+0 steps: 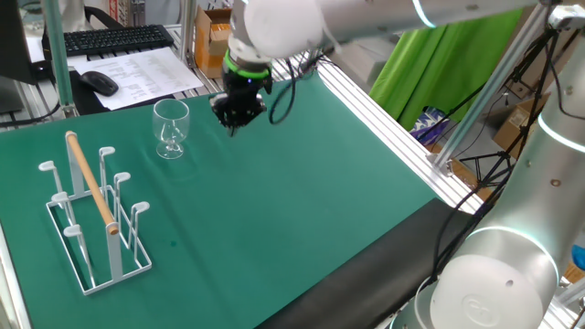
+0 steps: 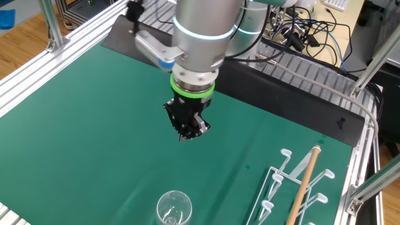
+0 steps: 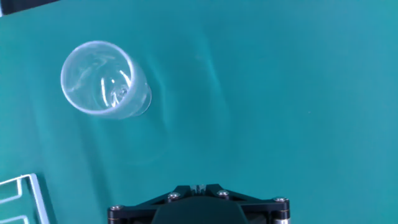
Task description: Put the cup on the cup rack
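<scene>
The cup point(image 1: 171, 126) is a small clear stemmed glass standing upright on the green mat; it also shows at the bottom of the other fixed view point(image 2: 173, 209) and at the upper left of the hand view point(image 3: 102, 79). The white wire cup rack point(image 1: 96, 215) with its wooden rod stands to the front left of the cup, and its pegs show at the lower right of the other fixed view point(image 2: 300, 187). My gripper point(image 1: 234, 121) hangs above the mat to the right of the cup, apart from it, shut with nothing held; it also appears mid-frame point(image 2: 186, 132).
A keyboard point(image 1: 114, 39), mouse point(image 1: 99, 82) and papers lie beyond the mat's far edge. Aluminium frame rails point(image 1: 384, 110) run along the mat's right side. Cables point(image 2: 300, 31) lie behind the arm's base.
</scene>
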